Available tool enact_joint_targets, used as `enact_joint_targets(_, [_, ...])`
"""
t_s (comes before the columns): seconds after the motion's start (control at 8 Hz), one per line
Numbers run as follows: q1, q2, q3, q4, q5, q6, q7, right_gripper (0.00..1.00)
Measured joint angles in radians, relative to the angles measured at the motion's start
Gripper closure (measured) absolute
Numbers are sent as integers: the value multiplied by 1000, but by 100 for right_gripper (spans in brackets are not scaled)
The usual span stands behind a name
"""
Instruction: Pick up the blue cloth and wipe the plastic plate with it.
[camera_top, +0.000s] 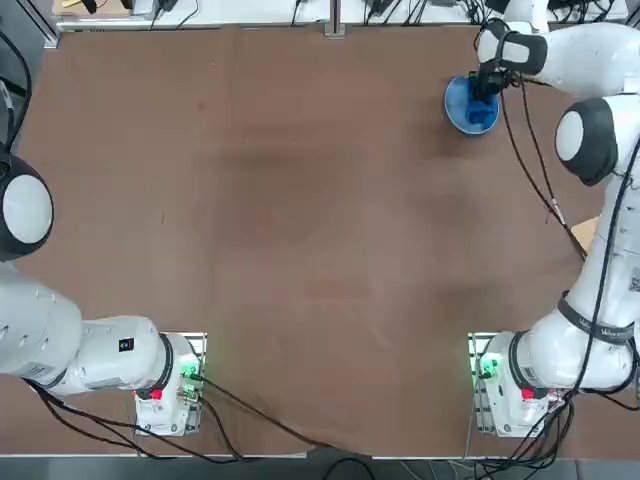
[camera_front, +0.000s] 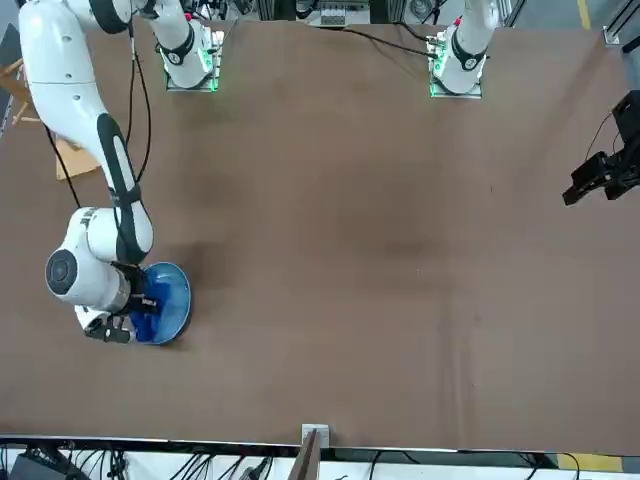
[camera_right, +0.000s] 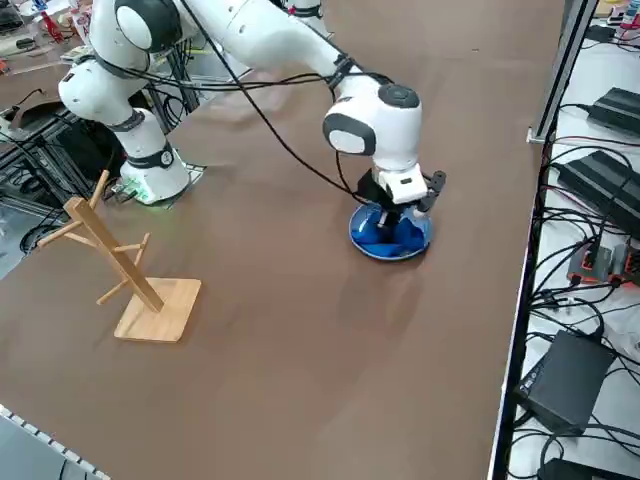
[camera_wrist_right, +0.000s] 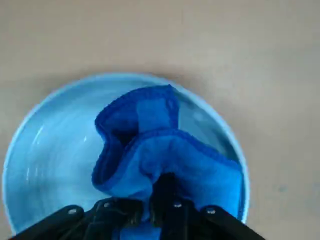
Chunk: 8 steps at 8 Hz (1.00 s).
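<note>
"Claw (camera_wrist_right: 147, 202) first: what's it doing?"

"It's together, clamped on the blue cloth (camera_wrist_right: 195, 162), low over the plastic plate (camera_wrist_right: 60, 145)."

"And the cloth itself?"

"Bunched inside the plate, over to one side. A fold stands up near the middle, a darker hem runs round its edges, and one part reaches the raised rim. The other side of the plate shows bare and pale blue."

"Where's the plate, then?"

"Flat on the brown desk (camera_right: 400, 400), toward the far edge, over on the robot's right. The right arm (camera_right: 372, 118) bends down over it, black cables (camera_right: 262, 118) looping alongside."

"Anything else about?"

"A wooden stand (camera_right: 165, 308) with pegs and a slanting post. Its square base sits on the desk, well apart from the plate and nearer the arm's mount. Past the far edge there are black boxes (camera_right: 566, 380) among tangled wires."
</note>
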<state>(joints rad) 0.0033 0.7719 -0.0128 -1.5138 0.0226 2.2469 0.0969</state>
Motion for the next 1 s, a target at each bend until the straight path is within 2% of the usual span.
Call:
enact_joint_targets(0.62, [67,-5,-1,-1,8,-33,108,90])
enact_joint_targets(0.75, [71,-3,-1,-2,14,-11,110,90])
enact_joint_targets(1.0, [74,13,0,-2,16,126,110,90])
